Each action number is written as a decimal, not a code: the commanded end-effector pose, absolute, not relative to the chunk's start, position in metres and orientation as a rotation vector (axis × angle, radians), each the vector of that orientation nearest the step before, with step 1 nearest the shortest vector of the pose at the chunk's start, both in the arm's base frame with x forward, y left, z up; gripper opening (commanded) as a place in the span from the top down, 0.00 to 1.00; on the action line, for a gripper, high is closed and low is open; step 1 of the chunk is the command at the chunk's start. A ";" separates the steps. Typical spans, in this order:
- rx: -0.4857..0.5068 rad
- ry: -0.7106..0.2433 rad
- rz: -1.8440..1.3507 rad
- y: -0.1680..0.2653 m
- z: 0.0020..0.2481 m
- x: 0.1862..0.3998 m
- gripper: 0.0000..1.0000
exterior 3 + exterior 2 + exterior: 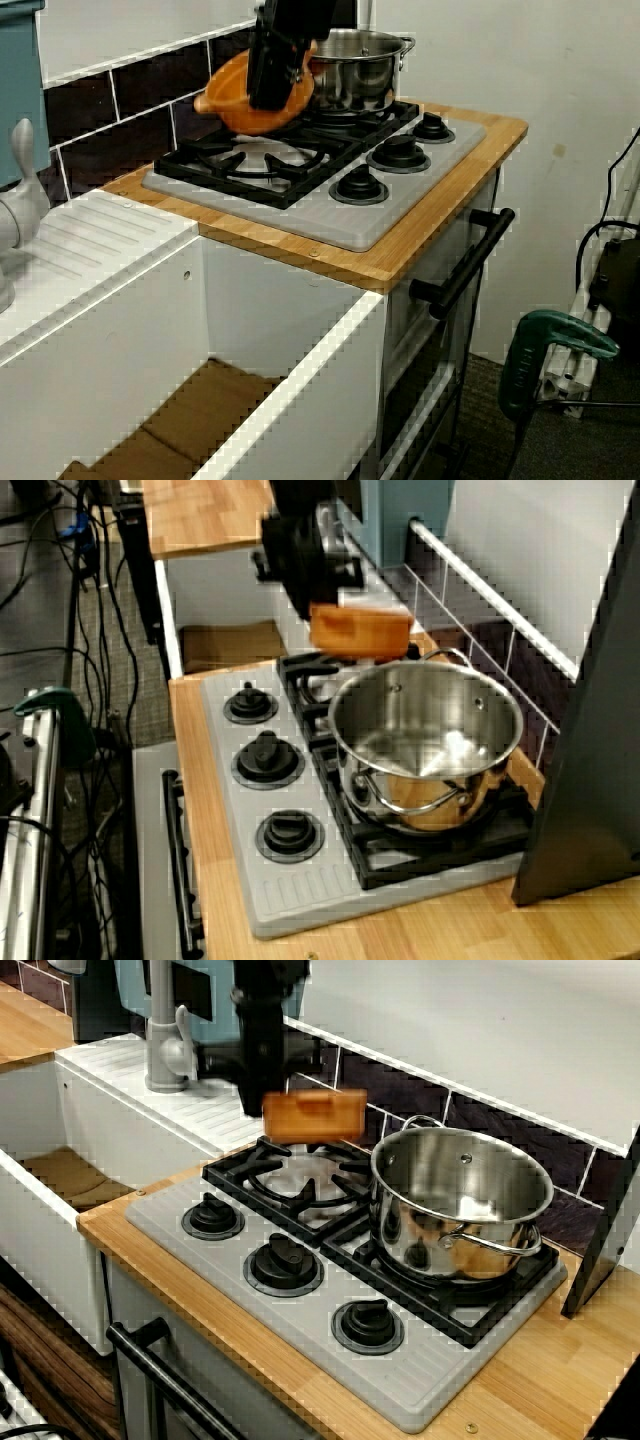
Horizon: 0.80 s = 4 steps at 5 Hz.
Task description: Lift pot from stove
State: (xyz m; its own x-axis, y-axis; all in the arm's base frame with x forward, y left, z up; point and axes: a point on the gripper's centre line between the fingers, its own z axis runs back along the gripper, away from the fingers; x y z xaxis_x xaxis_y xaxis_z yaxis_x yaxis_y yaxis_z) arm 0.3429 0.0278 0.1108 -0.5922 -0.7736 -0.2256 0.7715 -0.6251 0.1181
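The small orange pot [314,1117] hangs in the air above the stove's back left burner grate [300,1182], clear of it. My black gripper [268,1100] comes down from above and is shut on the pot's rim at its left side. In the side view the pot [236,102] tilts, with its open side facing the gripper [272,92]. The other overhead view shows the pot [360,632] just behind the steel pot's rim, with the gripper [316,605] at its left. The grey ribbed stove [420,1385] has three black knobs along its front.
A large stainless steel pot [460,1200] stands on the right burner, close beside the held pot. A white ribbed drainer [150,1110] with a grey tap [165,1050] and a deep sink [200,410] lie to the left. The tiled wall [520,1120] is right behind.
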 end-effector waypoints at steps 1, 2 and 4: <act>0.556 -0.027 -2.200 0.020 0.178 0.327 1.00; 0.658 0.014 -2.190 0.012 0.195 0.319 1.00; 0.815 0.026 -2.132 0.003 0.233 0.313 1.00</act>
